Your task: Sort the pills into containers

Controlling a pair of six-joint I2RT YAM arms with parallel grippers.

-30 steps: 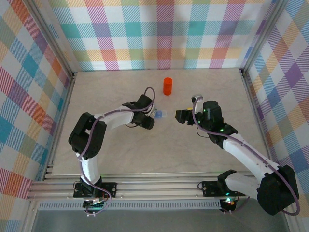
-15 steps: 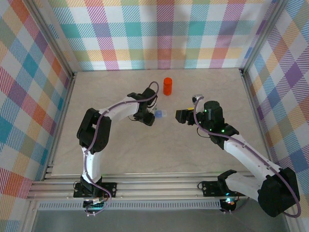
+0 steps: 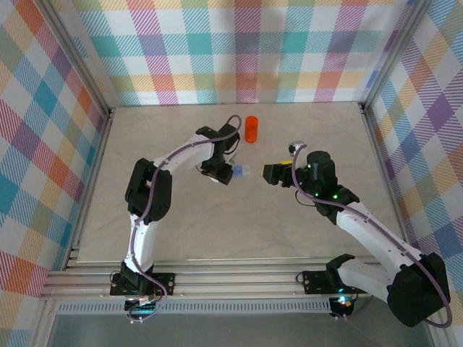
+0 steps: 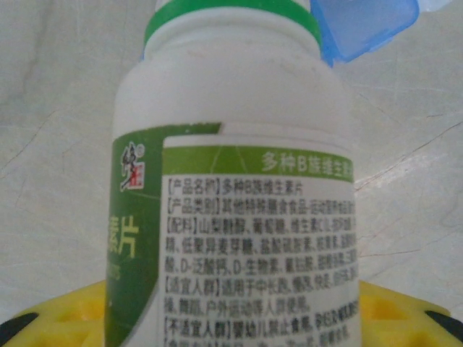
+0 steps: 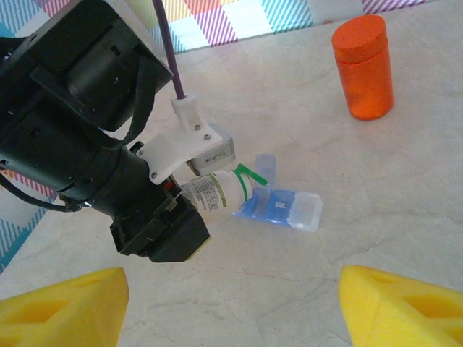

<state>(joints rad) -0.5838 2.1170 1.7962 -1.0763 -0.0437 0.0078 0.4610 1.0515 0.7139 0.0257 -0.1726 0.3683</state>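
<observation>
My left gripper (image 3: 219, 171) is shut on a white bottle (image 4: 231, 181) with a green label and a green flip cap (image 5: 253, 176) that stands open. The bottle (image 5: 217, 191) is tipped over, with its mouth at the left end of the pale-blue pill-box strip (image 5: 278, 207), whose containers lie on the table. One small lid (image 5: 265, 160) of the strip stands open, and a blue lid (image 4: 365, 25) shows beyond the bottle's cap. The pills are hidden. My right gripper (image 5: 231, 311) hovers open just right of the strip (image 3: 240, 170), its yellow fingertips (image 5: 61, 307) wide apart with nothing between them.
An orange cylindrical bottle (image 3: 251, 129) stands upright, capped, behind the strip, and shows again at the upper right (image 5: 364, 66) of the right wrist view. Plaid walls enclose the table (image 3: 217, 224) on three sides.
The left arm's elbow has swung back and to the right while its gripper stayed by the strip with the bottle. The right arm has not moved.
</observation>
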